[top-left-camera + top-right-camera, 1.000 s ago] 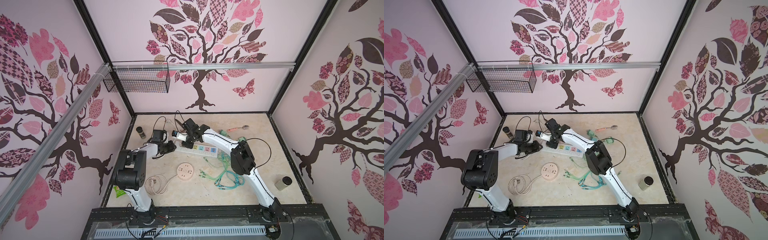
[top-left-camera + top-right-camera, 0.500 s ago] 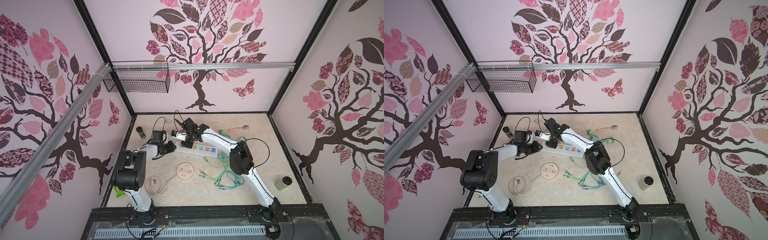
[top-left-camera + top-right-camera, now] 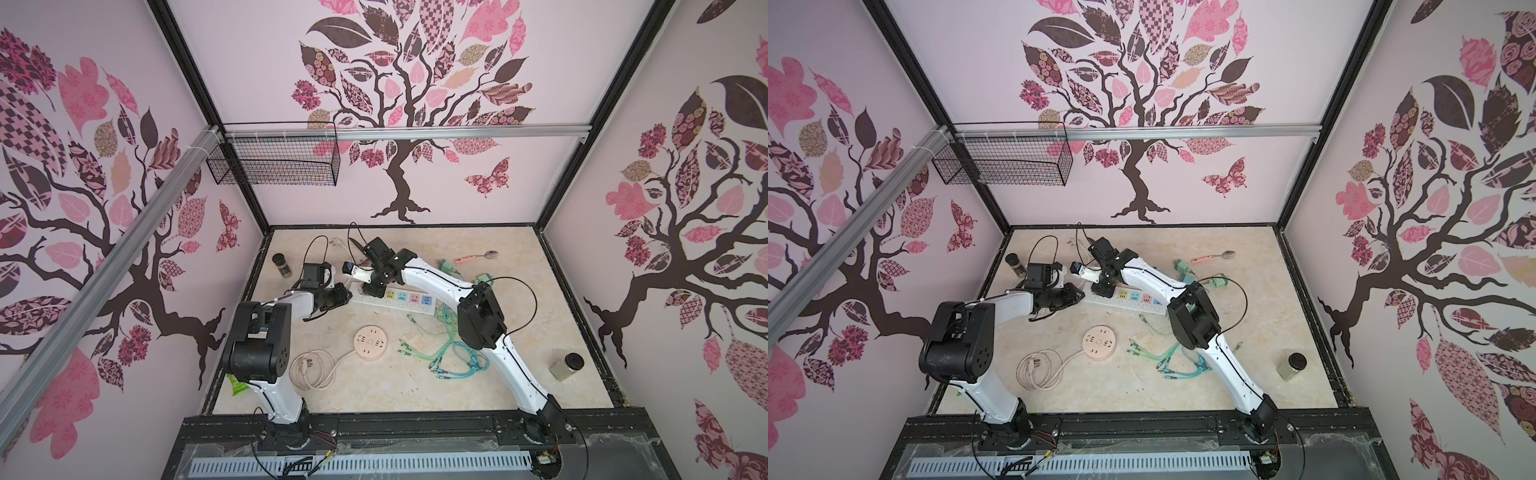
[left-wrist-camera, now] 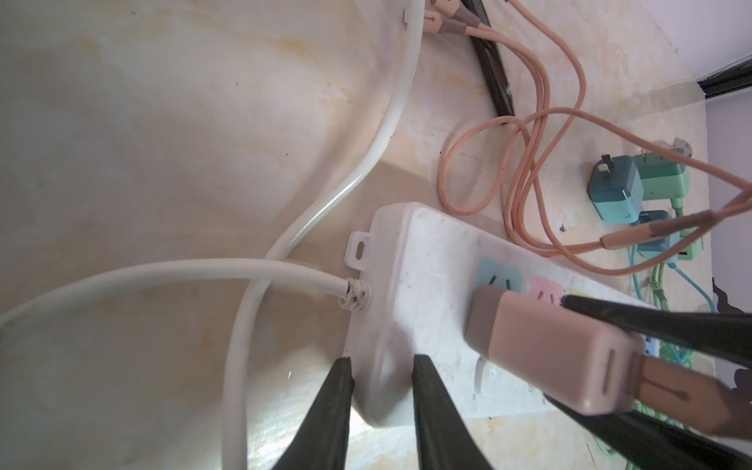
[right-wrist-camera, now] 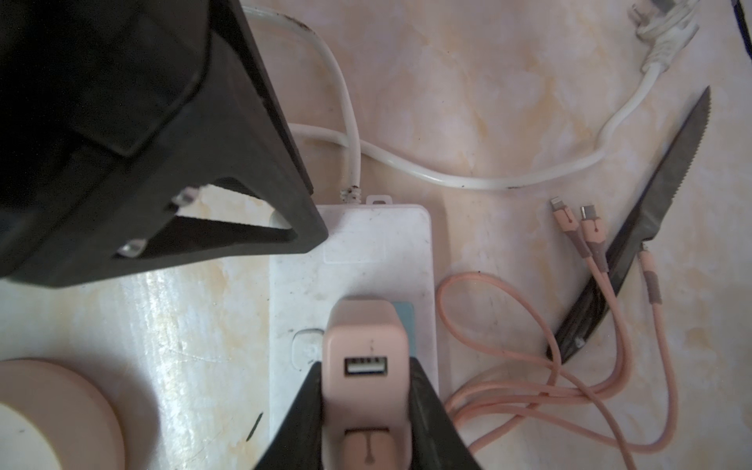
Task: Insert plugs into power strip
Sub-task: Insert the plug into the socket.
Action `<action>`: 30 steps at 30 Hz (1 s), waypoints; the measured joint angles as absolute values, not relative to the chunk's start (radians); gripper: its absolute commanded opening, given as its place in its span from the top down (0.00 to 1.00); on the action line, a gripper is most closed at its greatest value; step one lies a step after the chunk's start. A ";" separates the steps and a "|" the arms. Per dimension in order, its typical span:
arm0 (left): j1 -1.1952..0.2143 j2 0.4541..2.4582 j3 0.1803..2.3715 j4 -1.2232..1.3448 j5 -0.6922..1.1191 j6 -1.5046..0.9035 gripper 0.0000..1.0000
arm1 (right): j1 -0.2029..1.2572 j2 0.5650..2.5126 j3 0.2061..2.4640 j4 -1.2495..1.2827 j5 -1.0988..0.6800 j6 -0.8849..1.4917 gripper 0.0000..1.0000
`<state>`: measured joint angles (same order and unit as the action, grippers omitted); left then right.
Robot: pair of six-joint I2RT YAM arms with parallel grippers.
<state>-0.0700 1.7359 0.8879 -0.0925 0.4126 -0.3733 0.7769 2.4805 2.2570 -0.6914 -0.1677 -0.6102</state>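
While the right end effector is clenching the peach-pink plug by its two sides, it is holding that plug on the blue socket face, the one nearest the cord end of the power strip. The prongs are hiding under the plug's body, so I cannot tell whether it is sitting fully home (a sliver of blue is showing past its edge in both wrist views). The left end effector is clamping the strip's cord-end corner, jaws partly open, pinning it against the counter just beside the white cord.

Compared with the pictures from a second and half a second ago, almost nothing is moving: in both top views the arms are keeping the same poses and the strip is lying in the same spot. That stillness is probably marking the end of the push, so the first insertion looks nearly finished.

Further out, the peach cable is looping beside the strip toward a knife. The teal and mint plugs are lying loose, well apart from the sockets and waiting for their turn.
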 measured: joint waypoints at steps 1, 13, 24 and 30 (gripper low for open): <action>-0.070 1.736 0.888 -0.093 0.413 -0.374 0.71 | 0.777 2.479 2.251 -0.686 -0.168 -0.610 1.00; -0.065 1.684 0.867 -0.125 0.409 -0.397 0.70 | 0.777 2.427 2.145 -0.588 -0.189 -0.585 0.89; -0.059 1.614 0.867 -0.160 0.385 -0.419 0.68 | 0.776 2.411 2.111 -0.556 -0.191 -0.556 0.66; -0.052 1.592 0.867 -0.189 0.367 -0.430 0.67 | 0.771 2.398 2.038 -0.521 -0.183 -0.533 0.55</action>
<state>-0.0517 1.5917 0.8673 -0.1886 0.3668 -0.4305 0.7712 2.3978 2.0384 -0.5213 -0.1829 -0.5331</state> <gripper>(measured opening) 0.327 0.431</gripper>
